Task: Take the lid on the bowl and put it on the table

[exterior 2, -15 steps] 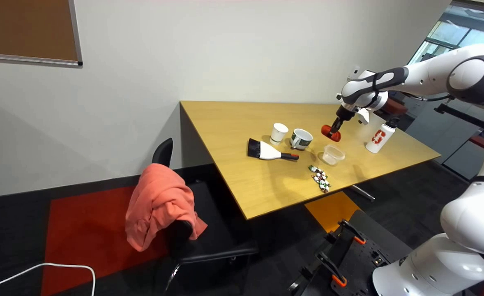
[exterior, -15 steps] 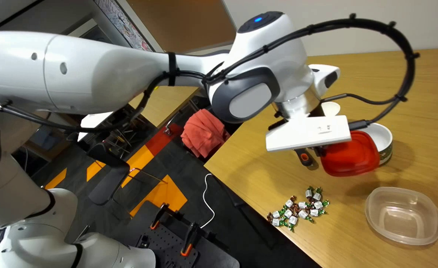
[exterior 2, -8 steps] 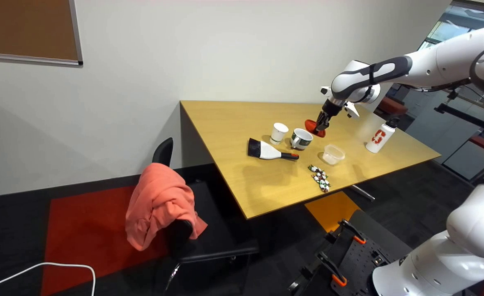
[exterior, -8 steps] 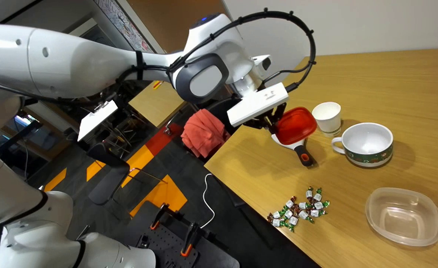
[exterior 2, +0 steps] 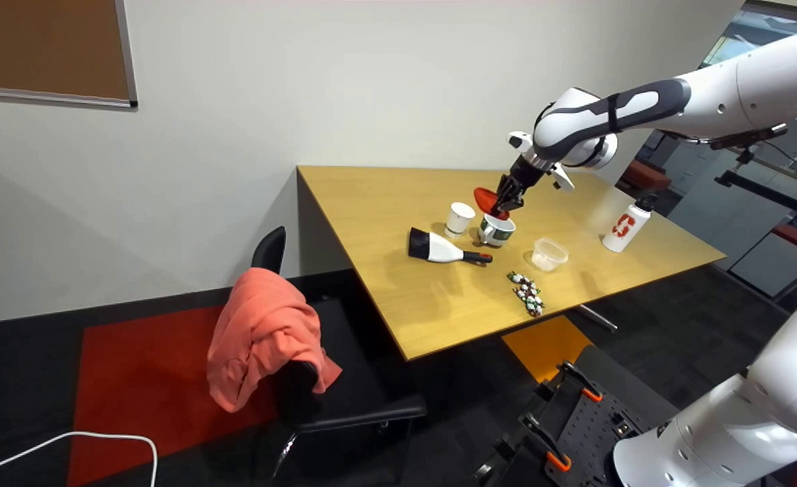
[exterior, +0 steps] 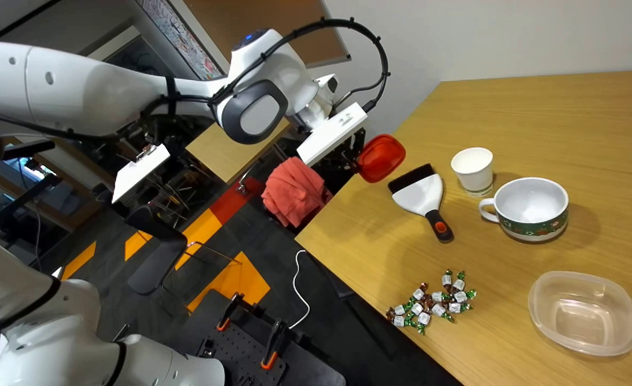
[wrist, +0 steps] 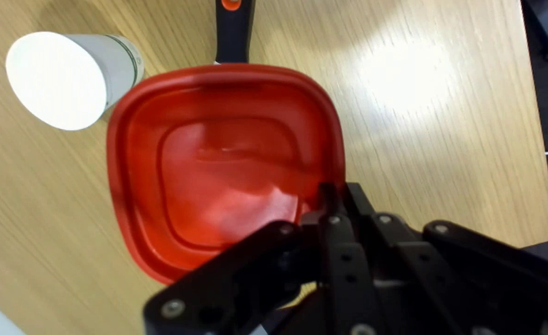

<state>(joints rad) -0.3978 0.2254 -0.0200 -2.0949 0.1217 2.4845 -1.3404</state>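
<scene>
Looks like the carry step: end effector has the lid pinched by its edge, held up well apart from the bowl. Next I'd lower it onto the surface and let go.

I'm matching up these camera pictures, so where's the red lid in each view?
In an exterior view: red lid, above and right of center, left of the white cup.
In an exterior view: red lid, above and right of center, upper right of the white cup.
Wrist view: red lid, large, center-left; white cup at upper left.
Shared landmark: the white cup.
</scene>
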